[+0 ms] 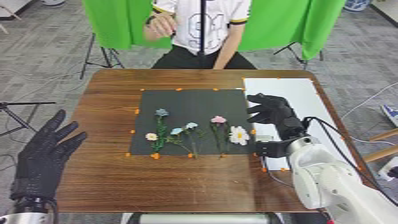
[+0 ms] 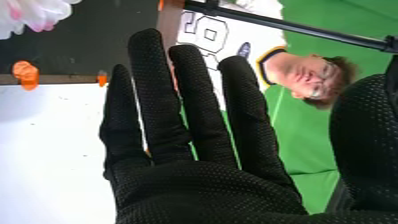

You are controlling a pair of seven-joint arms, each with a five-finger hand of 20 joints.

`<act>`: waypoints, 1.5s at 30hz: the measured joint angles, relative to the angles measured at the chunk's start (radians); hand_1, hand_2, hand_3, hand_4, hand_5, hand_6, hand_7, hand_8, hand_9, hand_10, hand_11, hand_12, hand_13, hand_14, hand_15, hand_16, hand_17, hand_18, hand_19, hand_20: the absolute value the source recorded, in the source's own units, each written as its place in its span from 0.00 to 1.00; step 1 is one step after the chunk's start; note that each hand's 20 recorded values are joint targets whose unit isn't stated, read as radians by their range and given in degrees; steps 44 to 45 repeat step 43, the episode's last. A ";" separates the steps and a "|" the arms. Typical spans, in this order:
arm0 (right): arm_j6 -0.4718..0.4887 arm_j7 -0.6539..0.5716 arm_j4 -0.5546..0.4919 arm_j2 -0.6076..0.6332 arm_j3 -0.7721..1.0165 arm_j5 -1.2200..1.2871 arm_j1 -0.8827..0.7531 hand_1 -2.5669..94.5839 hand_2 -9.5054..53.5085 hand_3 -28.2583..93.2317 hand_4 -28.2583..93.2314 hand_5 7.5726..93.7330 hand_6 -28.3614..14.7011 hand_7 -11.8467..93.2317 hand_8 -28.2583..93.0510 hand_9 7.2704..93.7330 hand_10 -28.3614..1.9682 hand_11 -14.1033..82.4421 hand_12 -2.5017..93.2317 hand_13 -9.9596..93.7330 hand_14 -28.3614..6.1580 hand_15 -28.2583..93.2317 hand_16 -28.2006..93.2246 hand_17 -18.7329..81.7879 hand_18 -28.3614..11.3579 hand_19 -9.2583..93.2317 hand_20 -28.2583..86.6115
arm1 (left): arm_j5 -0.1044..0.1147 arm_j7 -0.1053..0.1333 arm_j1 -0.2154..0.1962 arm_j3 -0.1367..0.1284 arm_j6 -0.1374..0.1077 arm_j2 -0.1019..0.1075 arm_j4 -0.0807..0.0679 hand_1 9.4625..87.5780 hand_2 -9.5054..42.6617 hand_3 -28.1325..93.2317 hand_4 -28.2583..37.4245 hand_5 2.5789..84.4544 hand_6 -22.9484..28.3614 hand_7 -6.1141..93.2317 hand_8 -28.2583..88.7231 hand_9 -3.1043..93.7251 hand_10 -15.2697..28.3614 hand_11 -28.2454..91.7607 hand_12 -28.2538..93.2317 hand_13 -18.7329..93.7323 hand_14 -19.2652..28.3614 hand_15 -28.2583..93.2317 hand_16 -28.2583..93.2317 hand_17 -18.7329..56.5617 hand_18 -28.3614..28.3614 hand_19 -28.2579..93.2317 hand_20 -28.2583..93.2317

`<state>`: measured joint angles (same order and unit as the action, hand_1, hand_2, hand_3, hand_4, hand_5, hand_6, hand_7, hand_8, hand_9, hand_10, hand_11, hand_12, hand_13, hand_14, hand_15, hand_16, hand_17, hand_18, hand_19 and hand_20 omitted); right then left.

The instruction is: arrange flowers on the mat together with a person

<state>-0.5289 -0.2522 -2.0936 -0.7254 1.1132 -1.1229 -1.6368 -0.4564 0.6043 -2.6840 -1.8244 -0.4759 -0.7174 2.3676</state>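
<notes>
My black-gloved right hand (image 1: 278, 113) hung spread over the white rectangular sheet (image 1: 300, 92), likely sparing the long-stemmed pastel flowers (image 1: 218, 120).

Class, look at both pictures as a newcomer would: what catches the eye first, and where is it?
A black-gloved right hand looms up in the wrist view, its fingers straight. In the head view, the flowers stand out against the dark mat, with a big white flower at its near right. Behind the table hangs a bright green curtain.
</notes>
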 measured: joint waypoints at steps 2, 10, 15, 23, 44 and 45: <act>0.000 0.001 0.000 0.001 -0.002 0.000 0.002 0.21 0.23 0.85 0.03 0.53 0.62 0.24 0.13 0.58 0.31 0.32 0.18 0.56 0.24 0.64 0.32 0.30 0.03 0.65 0.39 | 0.000 0.001 0.000 0.002 0.000 0.000 0.000 0.15 0.32 0.85 0.04 0.32 0.53 0.16 0.17 0.31 0.68 0.38 0.34 0.34 0.86 0.60 0.19 0.12 0.82 0.55 0.38; 0.000 0.003 0.001 0.001 -0.005 0.003 0.007 0.21 0.23 0.85 0.03 0.54 0.63 0.24 0.13 0.58 0.31 0.32 0.18 0.56 0.24 0.64 0.32 0.30 0.03 0.65 0.40 | -0.004 0.000 0.003 0.011 0.000 -0.002 0.000 0.15 0.32 0.85 0.04 0.32 0.53 0.16 0.17 0.31 0.68 0.38 0.33 0.34 0.85 0.60 0.19 0.12 0.82 0.55 0.38; 0.000 0.004 0.001 0.001 -0.007 0.002 0.009 0.21 0.23 0.85 0.03 0.54 0.62 0.24 0.13 0.58 0.31 0.32 0.18 0.56 0.24 0.64 0.32 0.30 0.03 0.65 0.40 | -0.010 -0.006 0.005 0.011 0.000 -0.010 0.002 0.15 0.32 0.85 0.04 0.32 0.53 0.17 0.17 0.31 0.68 0.38 0.33 0.34 0.85 0.60 0.19 0.12 0.82 0.55 0.38; 0.000 0.011 0.000 0.002 -0.006 0.004 0.007 0.21 0.23 0.85 0.03 0.54 0.62 0.24 0.13 0.58 0.31 0.32 0.18 0.56 0.24 0.64 0.32 0.30 0.04 0.65 0.39 | -0.010 -0.005 0.005 0.010 0.000 -0.010 0.008 0.15 0.32 0.85 0.04 0.32 0.53 0.17 0.17 0.31 0.67 0.38 0.33 0.34 0.85 0.60 0.19 0.12 0.82 0.55 0.38; -0.002 0.015 0.000 0.006 -0.013 0.009 0.012 0.21 0.23 0.85 0.02 0.54 0.63 0.24 0.13 0.59 0.31 0.32 0.18 0.56 0.24 0.64 0.32 0.30 0.03 0.65 0.40 | -0.018 -0.017 0.013 0.011 -0.001 -0.015 0.010 0.15 0.32 0.85 0.04 0.32 0.53 0.16 0.17 0.31 0.68 0.38 0.33 0.34 0.85 0.60 0.19 0.12 0.82 0.55 0.38; -0.002 0.015 0.000 0.006 -0.013 0.009 0.012 0.21 0.23 0.85 0.02 0.54 0.63 0.24 0.13 0.59 0.31 0.32 0.18 0.56 0.24 0.64 0.32 0.30 0.03 0.65 0.40 | -0.018 -0.017 0.013 0.011 -0.001 -0.015 0.010 0.15 0.32 0.85 0.04 0.32 0.53 0.16 0.17 0.31 0.68 0.38 0.33 0.34 0.85 0.60 0.19 0.12 0.82 0.55 0.38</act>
